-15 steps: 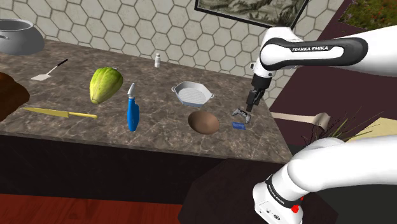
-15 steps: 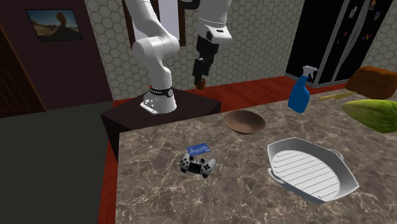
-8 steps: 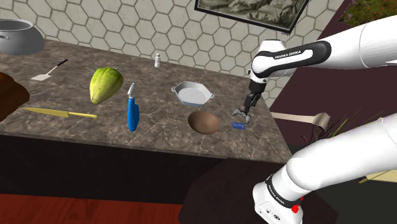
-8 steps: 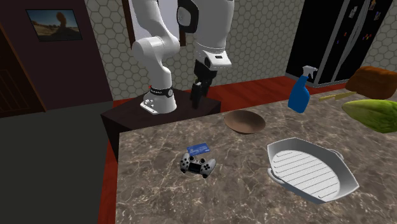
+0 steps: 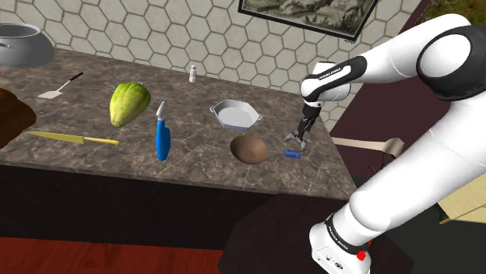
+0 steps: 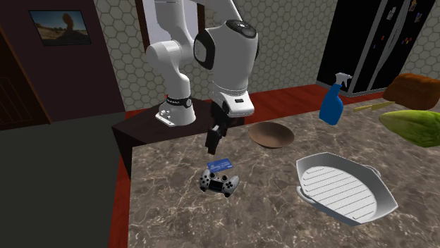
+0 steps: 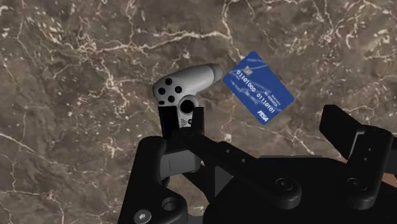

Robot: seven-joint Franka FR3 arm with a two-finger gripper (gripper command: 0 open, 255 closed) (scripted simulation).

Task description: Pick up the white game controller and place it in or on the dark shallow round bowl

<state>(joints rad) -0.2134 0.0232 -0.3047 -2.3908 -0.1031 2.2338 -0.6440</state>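
One white arm with dark joints rises from its stand, bends over at the elbow and points its black tool (image 6: 211,145) straight down over the worktop (image 6: 169,211) near that surface's edge. The tool's fingers stand apart with nothing between them; it hangs just above a card (image 7: 262,95) and close beside the game controller (image 7: 183,87). The controller is pale grey-white, smooth, with two rounded grips and small dark buttons, and lies flat on the worktop, touching nothing but close to the card. The card is blue, thin and rectangular, with white digits. The bowl (image 6: 271,134) is brown, round and shallow, and sits apart from the controller towards the stand. The worktop is dark brown stone with pale veining. A white ribbed dish (image 6: 343,189) with two small handles sits beside it, and a blue spray bottle (image 6: 331,103) stands further off. In the wrist view one finger covers the middle of the controller and hides one grip. In the shoulder view the controller is small and partly behind the tool. A green gourd-like fruit (image 5: 128,103) is cut off by the second exterior view's right edge.
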